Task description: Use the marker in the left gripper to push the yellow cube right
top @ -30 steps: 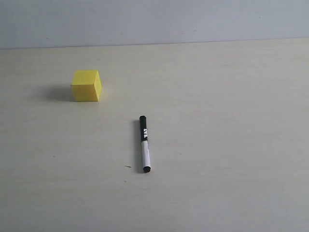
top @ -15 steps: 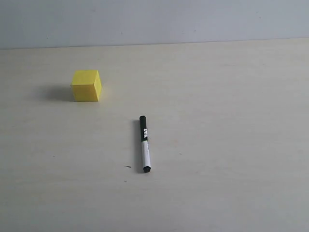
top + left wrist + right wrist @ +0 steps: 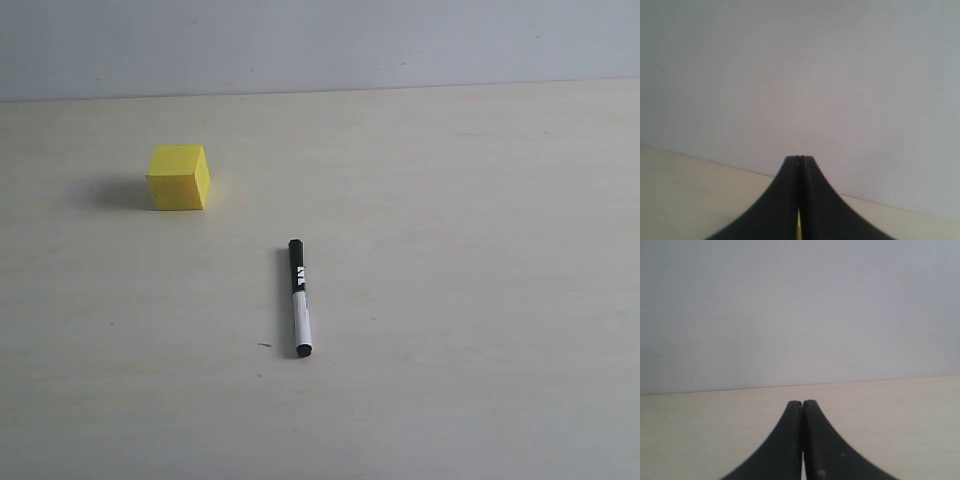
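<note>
The yellow cube (image 3: 179, 177) sits on the pale table at the left of the exterior view. The marker (image 3: 299, 297) lies flat near the middle, black cap pointing away, free of any gripper. Neither arm shows in the exterior view. In the left wrist view my left gripper (image 3: 799, 159) is shut with nothing held, its black fingers (image 3: 780, 200) pressed together; a thin yellow sliver shows in the slit low between them. In the right wrist view my right gripper (image 3: 802, 403) is likewise shut and holds nothing.
The light wooden table (image 3: 480, 250) meets a plain grey-white wall (image 3: 320, 40) at the back. A tiny dark speck (image 3: 264, 346) lies left of the marker's near end.
</note>
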You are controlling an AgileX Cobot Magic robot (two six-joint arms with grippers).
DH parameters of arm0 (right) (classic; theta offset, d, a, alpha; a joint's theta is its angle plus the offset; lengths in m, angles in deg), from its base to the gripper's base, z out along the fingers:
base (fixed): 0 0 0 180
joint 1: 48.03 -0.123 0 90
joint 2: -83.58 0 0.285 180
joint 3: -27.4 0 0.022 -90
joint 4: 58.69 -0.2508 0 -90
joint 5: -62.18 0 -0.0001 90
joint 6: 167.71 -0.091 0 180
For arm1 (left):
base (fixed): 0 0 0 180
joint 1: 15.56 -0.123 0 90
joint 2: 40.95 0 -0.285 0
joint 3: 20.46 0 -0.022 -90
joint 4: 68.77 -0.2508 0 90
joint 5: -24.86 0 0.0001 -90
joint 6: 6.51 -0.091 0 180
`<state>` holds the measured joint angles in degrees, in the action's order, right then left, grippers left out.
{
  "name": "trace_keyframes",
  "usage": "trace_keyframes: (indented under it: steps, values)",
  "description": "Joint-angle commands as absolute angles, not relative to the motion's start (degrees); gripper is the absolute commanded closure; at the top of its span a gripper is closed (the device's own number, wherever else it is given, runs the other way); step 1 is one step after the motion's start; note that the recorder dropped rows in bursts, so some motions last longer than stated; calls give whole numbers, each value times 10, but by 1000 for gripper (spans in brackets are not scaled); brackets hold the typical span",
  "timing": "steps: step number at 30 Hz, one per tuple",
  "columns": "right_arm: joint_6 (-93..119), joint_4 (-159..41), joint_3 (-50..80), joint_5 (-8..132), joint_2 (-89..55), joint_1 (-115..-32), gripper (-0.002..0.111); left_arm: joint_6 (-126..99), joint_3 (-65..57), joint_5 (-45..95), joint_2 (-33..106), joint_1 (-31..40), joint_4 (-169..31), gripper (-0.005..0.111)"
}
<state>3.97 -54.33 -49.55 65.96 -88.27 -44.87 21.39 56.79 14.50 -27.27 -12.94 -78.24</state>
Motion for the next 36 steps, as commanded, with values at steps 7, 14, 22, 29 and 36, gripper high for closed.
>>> trace_keyframes:
  steps: [7,14,22,29,36]
  values:
    - [41,-542,-498,660,-886,-446,108,265,532,74,-169,-131,-774,107]
    - [43,-542,-498,660,-886,-446,108,266,391,146,-25,-131,-805,107]
    - [42,-542,-498,660,-886,-446,108,254,229,316,113,-128,-975,107]
    - [42,-542,-498,660,-886,-446,108,183,93,549,218,-128,-984,107]
    - [42,-542,-498,660,-886,-446,108,147,-26,731,304,-128,-984,84]
